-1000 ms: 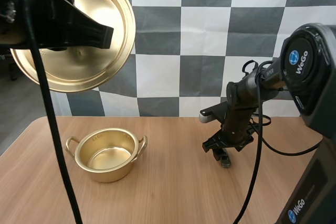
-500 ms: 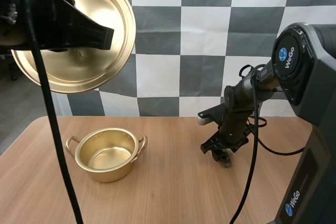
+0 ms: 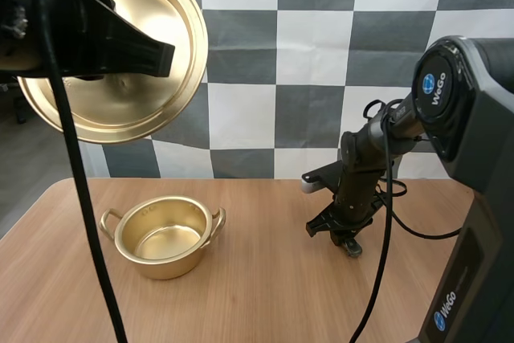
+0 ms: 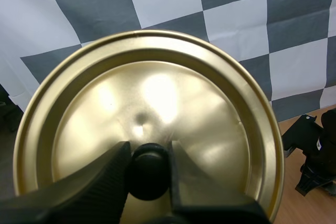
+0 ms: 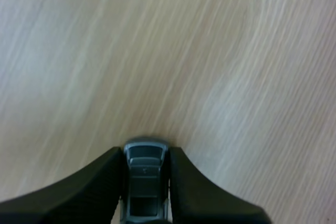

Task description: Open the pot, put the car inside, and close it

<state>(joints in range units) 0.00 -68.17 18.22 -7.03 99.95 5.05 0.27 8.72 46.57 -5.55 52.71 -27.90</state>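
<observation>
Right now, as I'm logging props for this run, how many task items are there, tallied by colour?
Gold: 2, the pot and its lid
Grey: 1, the car
Total: 3
</observation>
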